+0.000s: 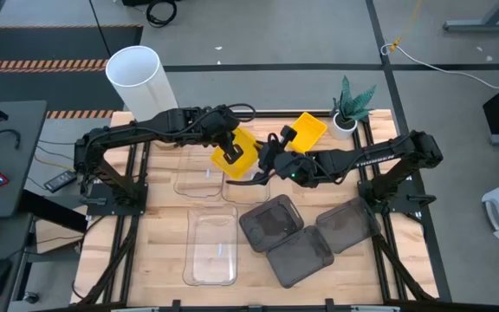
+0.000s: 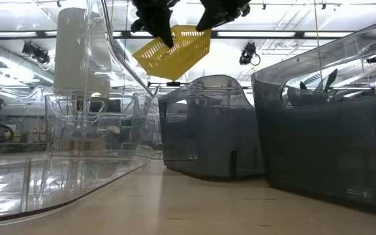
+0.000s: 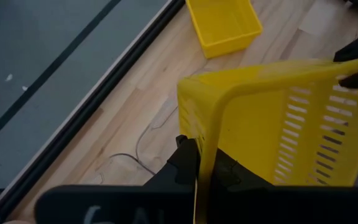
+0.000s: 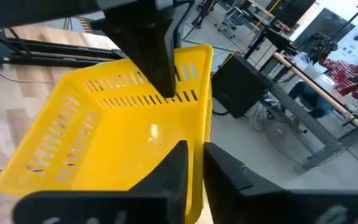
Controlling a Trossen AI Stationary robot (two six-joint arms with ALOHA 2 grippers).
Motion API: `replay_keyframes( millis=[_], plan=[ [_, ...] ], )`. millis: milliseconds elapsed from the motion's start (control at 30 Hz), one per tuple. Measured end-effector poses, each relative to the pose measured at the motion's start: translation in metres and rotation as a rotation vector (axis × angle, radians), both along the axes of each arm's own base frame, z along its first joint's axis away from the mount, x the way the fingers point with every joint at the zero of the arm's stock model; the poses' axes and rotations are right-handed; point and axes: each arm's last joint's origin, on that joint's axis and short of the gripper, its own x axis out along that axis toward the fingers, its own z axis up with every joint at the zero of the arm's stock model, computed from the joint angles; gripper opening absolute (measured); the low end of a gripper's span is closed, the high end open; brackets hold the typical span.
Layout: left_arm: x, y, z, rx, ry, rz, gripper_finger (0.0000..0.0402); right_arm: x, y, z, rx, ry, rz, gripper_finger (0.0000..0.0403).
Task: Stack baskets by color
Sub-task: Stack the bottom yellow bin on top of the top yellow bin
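Observation:
A yellow basket (image 1: 236, 152) hangs tilted above the middle of the table between my two grippers. My left gripper (image 1: 230, 149) is shut on it from the left side, my right gripper (image 1: 267, 160) from the right. A second yellow basket (image 1: 308, 130) rests on its base on the wood at the far edge, next to the plant. Clear baskets (image 1: 210, 247) lie at the near left. Three dark grey baskets (image 1: 271, 221) lie at the near right, partly overlapping. My left gripper pinches one wall of the yellow basket at its rim (image 3: 202, 134), one finger inside (image 3: 229, 171) and one outside. It comes slanting down from the table's left. The basket is lifted clear and tilted. My right gripper pinches the adjoining wall near a corner (image 4: 197, 134), with one finger (image 4: 179, 168) inside the basket and the other outside. It reaches in almost level from the table's right. The basket's slotted walls hang clear of the table.
A tall white cylinder (image 1: 137, 78) stands past the far left corner. A small white pot with a green plant (image 1: 346, 113) stands at the far right. Bare wood shows between the clear baskets and the grey ones.

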Motion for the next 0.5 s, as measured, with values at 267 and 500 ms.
replay_keyframes(
  millis=[267, 500],
  plan=[
    [0.0009, -0.0030, 0.0005, 0.017, -0.001, -0.004, 0.0009, 0.0000, -0.0023, 0.0002, -0.006, 0.004, -0.007, 0.0012],
    [0.0008, -0.0030, 0.0007, 0.026, 0.005, -0.018, 0.0010, 0.0000, -0.0025, 0.0001, -0.006, 0.004, -0.007, 0.0012]
  ],
)
